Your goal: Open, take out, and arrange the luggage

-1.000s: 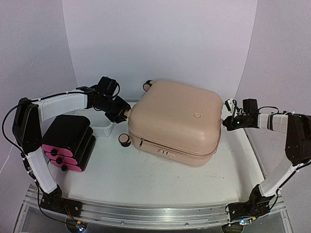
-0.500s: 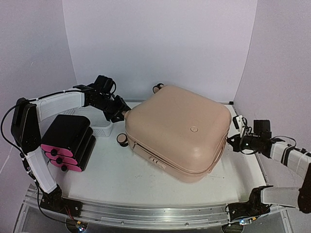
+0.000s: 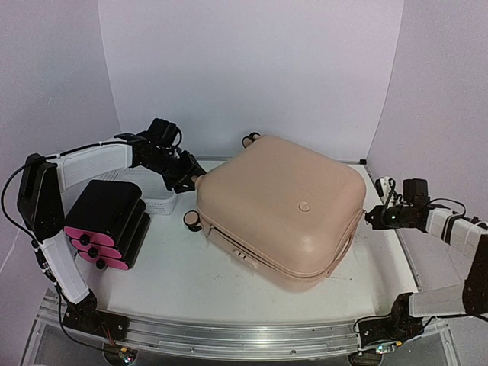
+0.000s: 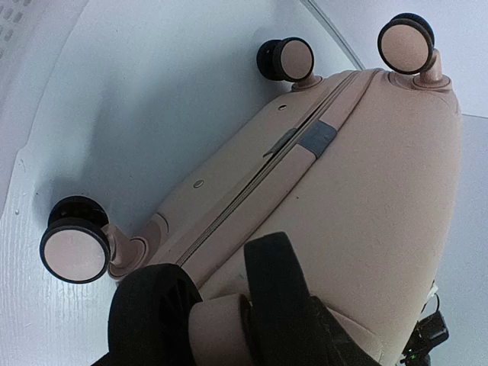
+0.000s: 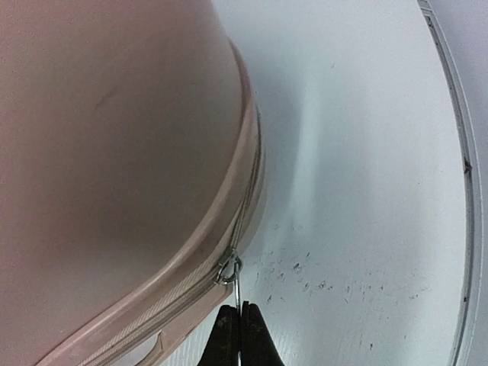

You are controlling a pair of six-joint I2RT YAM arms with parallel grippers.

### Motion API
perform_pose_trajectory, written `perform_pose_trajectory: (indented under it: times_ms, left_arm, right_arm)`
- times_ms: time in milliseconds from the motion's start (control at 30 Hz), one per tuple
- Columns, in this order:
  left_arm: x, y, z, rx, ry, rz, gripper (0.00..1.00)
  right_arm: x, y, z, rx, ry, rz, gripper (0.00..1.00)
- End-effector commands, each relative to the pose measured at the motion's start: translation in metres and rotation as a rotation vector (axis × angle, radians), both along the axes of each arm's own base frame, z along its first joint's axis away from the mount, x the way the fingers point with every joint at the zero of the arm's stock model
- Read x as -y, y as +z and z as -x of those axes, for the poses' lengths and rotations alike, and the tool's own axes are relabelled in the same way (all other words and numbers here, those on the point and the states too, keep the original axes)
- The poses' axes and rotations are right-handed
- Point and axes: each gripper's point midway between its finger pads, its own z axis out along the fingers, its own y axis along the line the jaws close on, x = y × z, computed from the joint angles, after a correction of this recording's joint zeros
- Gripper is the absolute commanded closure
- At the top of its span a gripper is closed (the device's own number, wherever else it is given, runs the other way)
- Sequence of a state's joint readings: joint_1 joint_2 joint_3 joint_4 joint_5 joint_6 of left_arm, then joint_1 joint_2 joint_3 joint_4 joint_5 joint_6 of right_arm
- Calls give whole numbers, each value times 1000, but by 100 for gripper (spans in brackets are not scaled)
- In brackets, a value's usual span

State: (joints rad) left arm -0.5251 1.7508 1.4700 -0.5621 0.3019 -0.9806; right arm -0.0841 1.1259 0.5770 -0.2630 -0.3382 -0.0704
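Note:
The beige-pink luggage (image 3: 282, 210) lies flat in the middle of the table, its wheels toward the left. My left gripper (image 3: 191, 181) is shut on one of its black wheels (image 4: 221, 328) at the left corner; three other wheels show in the left wrist view. My right gripper (image 3: 374, 219) sits at the luggage's right side and is shut on the thin metal zipper pull (image 5: 238, 293), which hangs from the slider (image 5: 229, 268) on the zip seam. The luggage also fills the left of the right wrist view (image 5: 114, 152).
A black box with pink drawer fronts (image 3: 107, 221) stands at the left. A white mesh basket (image 3: 156, 200) sits behind it, under my left arm. The white tabletop (image 3: 191, 274) has a raised rim at the right (image 5: 457, 152).
The luggage has turned a little further and its right side has swung nearer. My right gripper has moved right and toward the front along the seam with the zipper pull. The left arm holds still.

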Motion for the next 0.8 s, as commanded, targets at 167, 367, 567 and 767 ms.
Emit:
perform_pose_trajectory:
  times_ms: [167,367,567,767]
  left_arm:
    - [-29,-12,-9,353,-407,-457,84]
    - [-25,-15,-8,376,-469,-467,84]
    - [-20,-15,-10,399,-514,-469,84]
    - [-3,-12,-13,424,-550,-457,83]
  right_arm:
    - [74,62,-96,273,-12,63,100]
    - [72,67,-149,384,191,90,100]
    - [55,70,-186,538,450,99,100]
    - [24,71,-212,670,684,66,100]
